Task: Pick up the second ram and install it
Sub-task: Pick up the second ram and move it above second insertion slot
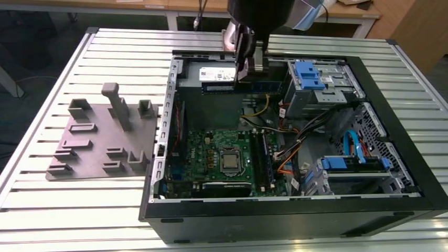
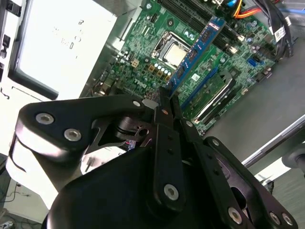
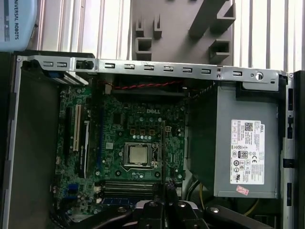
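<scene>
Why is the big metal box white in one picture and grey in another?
In the second wrist view glare washes the power supply white; in the first wrist view the power supply shows evenly lit grey.

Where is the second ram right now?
In the second wrist view the thin blue-green memory stick is clamped in the gripper, held in the air above the green motherboard of the open black computer case, not yet slotted.
</scene>
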Robot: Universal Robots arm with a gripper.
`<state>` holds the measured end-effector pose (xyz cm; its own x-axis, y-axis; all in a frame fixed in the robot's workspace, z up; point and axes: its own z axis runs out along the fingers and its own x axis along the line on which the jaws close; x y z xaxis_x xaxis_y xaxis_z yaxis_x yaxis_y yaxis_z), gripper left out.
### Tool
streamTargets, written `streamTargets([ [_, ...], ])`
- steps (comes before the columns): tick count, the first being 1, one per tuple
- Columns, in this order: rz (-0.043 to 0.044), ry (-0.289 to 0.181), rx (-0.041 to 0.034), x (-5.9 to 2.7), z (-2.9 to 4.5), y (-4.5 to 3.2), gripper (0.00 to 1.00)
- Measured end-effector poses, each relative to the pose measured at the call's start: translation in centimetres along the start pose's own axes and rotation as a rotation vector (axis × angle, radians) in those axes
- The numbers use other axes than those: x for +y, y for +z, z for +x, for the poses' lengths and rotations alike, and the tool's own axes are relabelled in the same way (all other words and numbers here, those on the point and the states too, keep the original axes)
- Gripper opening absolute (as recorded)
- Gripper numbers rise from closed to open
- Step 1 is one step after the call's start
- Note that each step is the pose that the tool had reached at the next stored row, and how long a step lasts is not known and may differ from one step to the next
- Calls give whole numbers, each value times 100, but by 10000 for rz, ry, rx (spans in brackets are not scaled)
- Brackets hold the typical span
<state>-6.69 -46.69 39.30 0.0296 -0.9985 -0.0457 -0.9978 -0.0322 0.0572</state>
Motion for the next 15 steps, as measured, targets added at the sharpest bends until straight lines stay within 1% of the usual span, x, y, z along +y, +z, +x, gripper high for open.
streamTargets([
  [9, -1, -1, 1, -9, -1, 6, 14],
  [11, -5, 0, 2, -35, 2, 24, 14],
  [15, -22, 1, 3, -93, 18, 85, 14],
])
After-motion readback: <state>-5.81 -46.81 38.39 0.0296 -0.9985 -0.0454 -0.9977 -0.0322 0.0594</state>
